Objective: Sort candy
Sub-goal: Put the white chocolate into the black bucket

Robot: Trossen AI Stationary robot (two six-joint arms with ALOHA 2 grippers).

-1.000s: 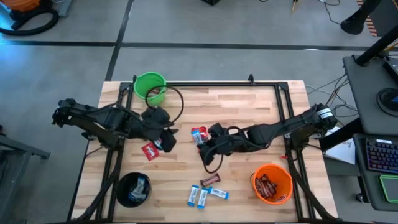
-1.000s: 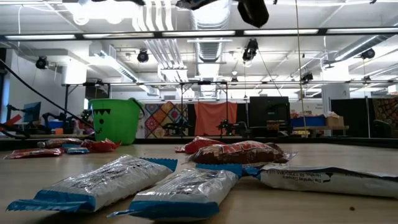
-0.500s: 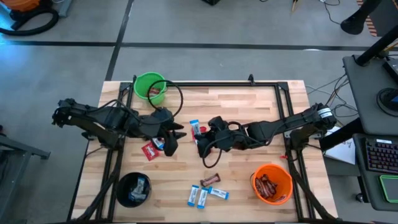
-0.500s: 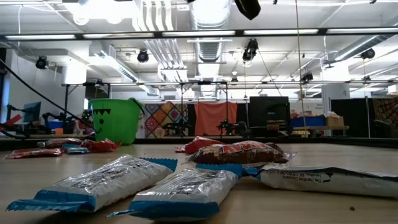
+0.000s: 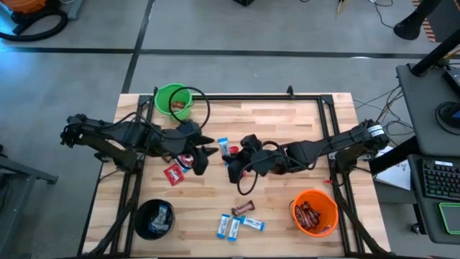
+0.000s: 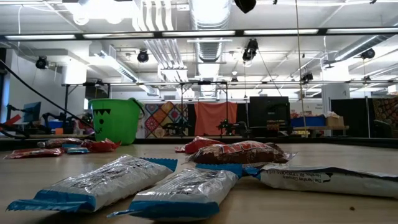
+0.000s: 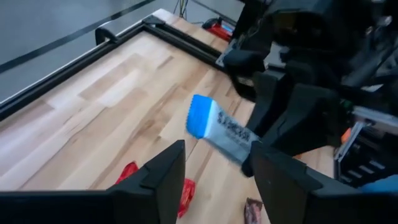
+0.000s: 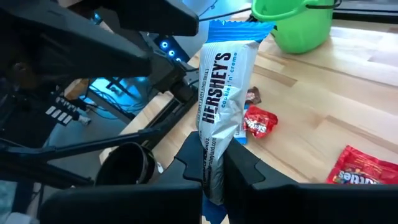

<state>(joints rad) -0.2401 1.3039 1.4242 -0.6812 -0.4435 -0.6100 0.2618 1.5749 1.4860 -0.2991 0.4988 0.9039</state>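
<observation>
Clock read from the high view, twelve at the table's point(image 5: 287, 122) far edge.

Looks like a handover in the middle of sorting, just off the table's centre towards nine o'clock. On the right gripper point(image 5: 231, 162): fingers clamped on the lower end of a blue-and-white packet point(image 5: 223, 146), held upright in the air. On the left gripper point(image 5: 203, 155): fingers spread apart, just beside that packet on its nine-o'clock side, touching nothing. In the left wrist view, the packet's free end sits between and beyond the spread fingers.

Next, probably: bring the left gripper forward around the free end, close, and only then let go on the right. Calls for a square approach, since a slippery, thin wrapper could twist or drop. After that, likely a carry to seven o'clock.

Counted, big to small:
- Three buckets: green bucket point(image 5: 159, 92) at eleven, black bucket point(image 5: 141, 212) at seven with a blue-and-white packet inside, orange bucket point(image 5: 332, 205) at five with a heap of brown bars, too crowded to count.
- At least five blue-and-white packets outside the buckets: the held one, three point(image 5: 234, 228) lying close together at six, plus one by the red at eight, partly under the left gripper.
- At least one red packet point(image 5: 173, 174) at eight; maybe a second, half hidden under the left gripper.
- One brown bar point(image 5: 243, 209) at six, just above the three.
</observation>
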